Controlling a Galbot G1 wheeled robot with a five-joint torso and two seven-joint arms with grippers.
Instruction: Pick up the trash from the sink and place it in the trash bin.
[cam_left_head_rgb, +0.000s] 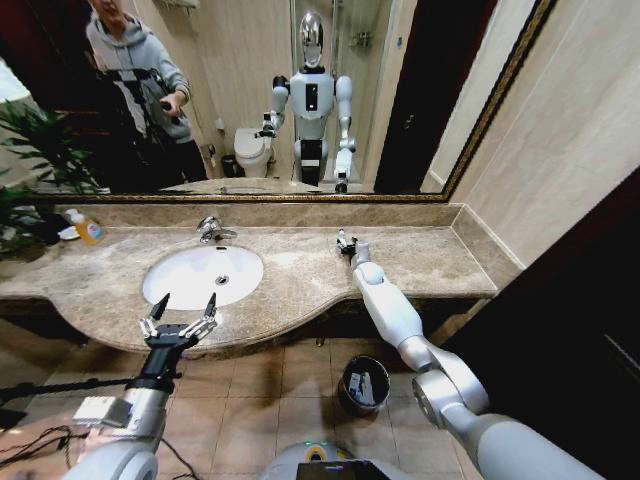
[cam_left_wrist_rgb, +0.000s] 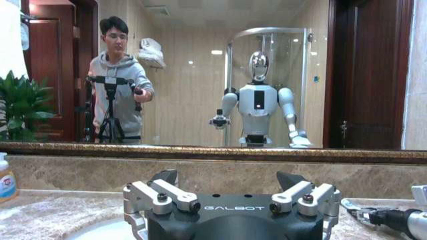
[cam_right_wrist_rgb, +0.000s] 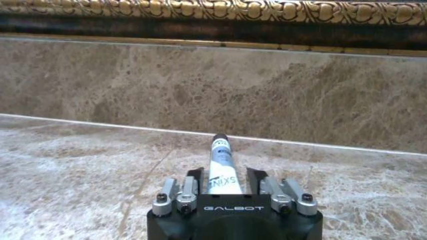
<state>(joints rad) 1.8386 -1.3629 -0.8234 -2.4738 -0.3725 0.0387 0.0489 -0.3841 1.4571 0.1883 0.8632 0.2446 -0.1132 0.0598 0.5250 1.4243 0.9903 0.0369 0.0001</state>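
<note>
Your right pincer (cam_right_wrist_rgb: 222, 176) has its fingers on either side of a small white tube (cam_right_wrist_rgb: 221, 165) with a dark cap, not yet clamping it; the tube is lying on the beige marble tabletop (cam_left_head_rgb: 420, 255), to the right of the sink (cam_left_head_rgb: 203, 275) and near the backsplash; you're seeing the same pincer over the tabletop in the head view (cam_left_head_rgb: 343, 241). The tube is sticking out forward between the partly open fingers. Your left pincer (cam_left_head_rgb: 180, 313) is hanging over the tabletop's front edge, just in front of the sink, fingers spread apart and gripping nothing. The trash bin (cam_left_head_rgb: 364, 385) is sitting on the tiled floor below the tabletop, under your right arm, with some white items lying inside. An orange bottle (cam_left_head_rgb: 88, 229) is standing at the tabletop's far left.
</note>
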